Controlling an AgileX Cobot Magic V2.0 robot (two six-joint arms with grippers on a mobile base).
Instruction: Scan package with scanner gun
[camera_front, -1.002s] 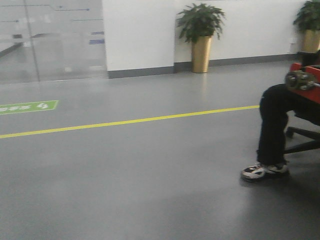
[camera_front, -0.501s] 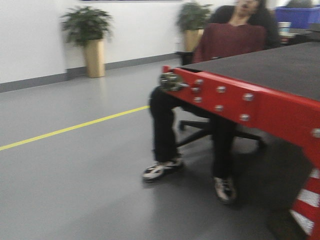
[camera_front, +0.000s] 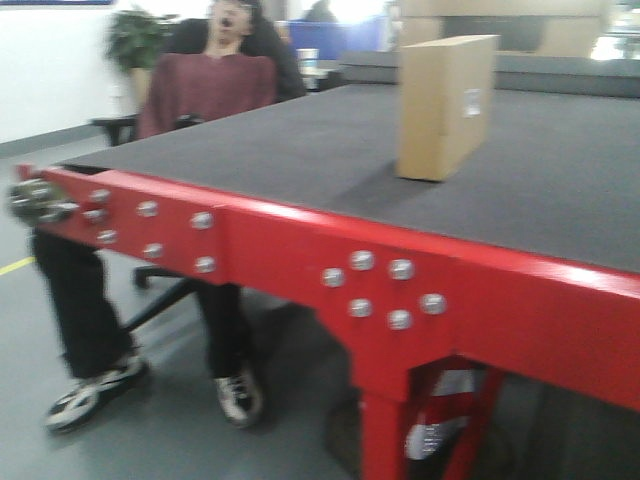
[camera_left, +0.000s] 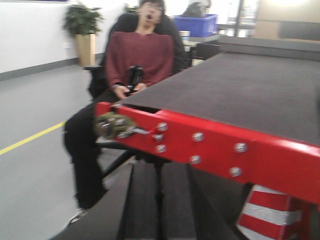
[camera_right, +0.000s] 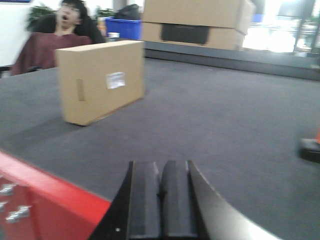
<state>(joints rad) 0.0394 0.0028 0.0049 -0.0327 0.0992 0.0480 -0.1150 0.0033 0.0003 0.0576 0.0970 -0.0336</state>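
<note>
My left gripper sits short of the red frame of the table, not yet over the mat, its pads pressed together with nothing between them. A seated person is at the table's left end. Further right, from my right wrist view, the package stands on edge on the grey mat, its white label turned toward the camera and unobstructed. The right gripper is just past the table's near edge, likewise closed and empty, well apart from the box. At the far right edge of that view I can make out a black foot with a sliver of orange, which I take for the scanner gun, mostly cut off. Larger boxes are stacked at the back. By my reading nothing is done yet: the scanner must be picked up, aimed at the label and triggered.
</note>
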